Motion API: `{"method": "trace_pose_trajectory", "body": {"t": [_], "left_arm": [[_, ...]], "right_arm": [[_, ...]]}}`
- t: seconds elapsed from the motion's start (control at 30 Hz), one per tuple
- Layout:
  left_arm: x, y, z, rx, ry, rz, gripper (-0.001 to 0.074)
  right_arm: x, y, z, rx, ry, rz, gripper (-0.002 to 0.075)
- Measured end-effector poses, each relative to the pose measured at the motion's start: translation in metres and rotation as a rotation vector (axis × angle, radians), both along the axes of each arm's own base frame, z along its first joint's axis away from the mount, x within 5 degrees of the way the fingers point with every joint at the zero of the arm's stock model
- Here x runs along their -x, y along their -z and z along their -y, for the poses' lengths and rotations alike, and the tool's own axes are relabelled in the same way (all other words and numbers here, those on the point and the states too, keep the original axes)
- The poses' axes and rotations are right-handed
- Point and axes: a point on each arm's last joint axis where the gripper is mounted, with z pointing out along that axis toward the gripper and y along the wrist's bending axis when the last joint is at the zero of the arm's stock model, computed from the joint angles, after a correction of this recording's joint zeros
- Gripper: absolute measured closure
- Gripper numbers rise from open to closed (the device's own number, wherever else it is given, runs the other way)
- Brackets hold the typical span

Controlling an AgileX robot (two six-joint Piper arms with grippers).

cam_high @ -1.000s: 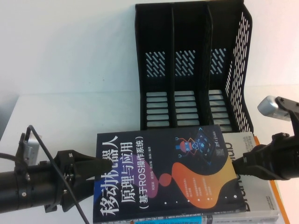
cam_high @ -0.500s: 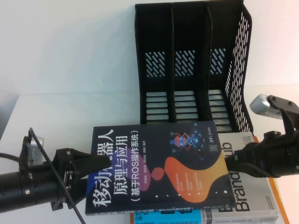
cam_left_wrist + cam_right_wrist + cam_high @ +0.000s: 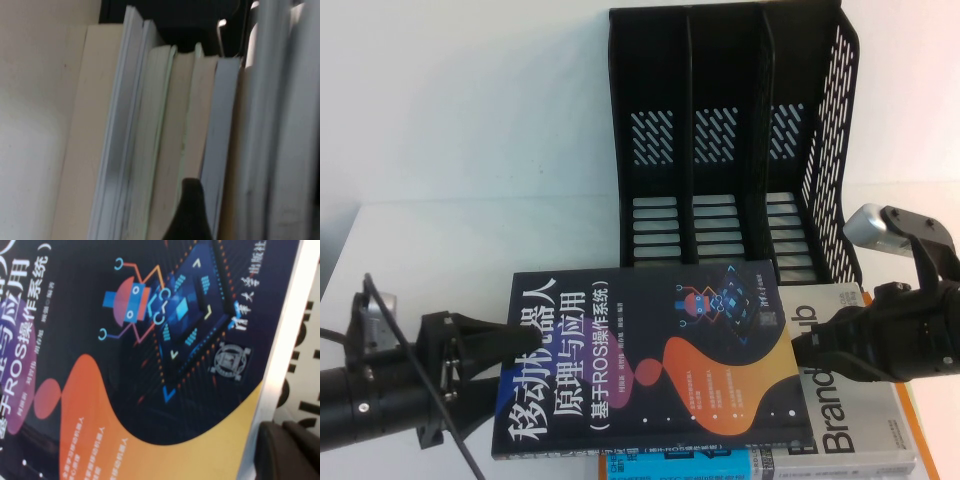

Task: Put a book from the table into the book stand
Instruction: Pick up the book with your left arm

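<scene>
Two grippers met the book point(image 3: 645, 365) from opposite sides in the high view: the left gripper point(image 3: 525, 350) at its left edge, jaws spread wide over the cover edge, and the right gripper point(image 3: 805, 348) at its right edge; whether that one was open or closed I could not tell. Compared with half a second before, the book sat a little lower and more to the left, above other books on the table point(image 3: 470, 220), in front of the book stand point(image 3: 735, 140). The left wrist view alone showed page edges of stacked books and one dark fingertip point(image 3: 190, 212). The right wrist view alone showed the cover's robot graphic point(image 3: 132, 300) close up
</scene>
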Motion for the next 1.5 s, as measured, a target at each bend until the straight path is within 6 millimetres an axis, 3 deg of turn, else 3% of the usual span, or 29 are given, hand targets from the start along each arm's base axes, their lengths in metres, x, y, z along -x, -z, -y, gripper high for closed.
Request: {"method": "trace_pose_trajectory", "body": {"t": [0.17, 0.57, 1.07, 1.2, 1.4, 1.5], "left_arm": [[0.0, 0.001, -0.013, -0.015, -0.02, -0.003, 0.0179], [0.002, 0.002, -0.011, -0.024, 0.009, -0.002, 0.016], [0.008, -0.001, 0.024, -0.001, 0.119, 0.026, 0.0171], [0.008, -0.001, 0.024, -0.001, 0.121, 0.03, 0.0273], [0.009, -0.002, 0.024, 0.003, 0.131, 0.059, 0.0589], [0.008, -0.004, 0.024, 0.016, 0.135, 0.072, 0.0617]], "right_arm": [[0.0, 0.0, 0.0, 0.0, 0.001, -0.002, 0.0728], [0.0, 0.001, 0.0, 0.0, 0.001, -0.003, 0.0728], [0.0, 0.0, 0.0, 0.0, 0.001, -0.002, 0.0728], [0.0, 0.0, 0.0, 0.001, -0.001, 0.0, 0.0728], [0.0, 0.0, 0.0, 0.003, -0.006, 0.004, 0.0728], [-0.001, 0.0, 0.0, 0.015, -0.019, 0.016, 0.0728]]}}
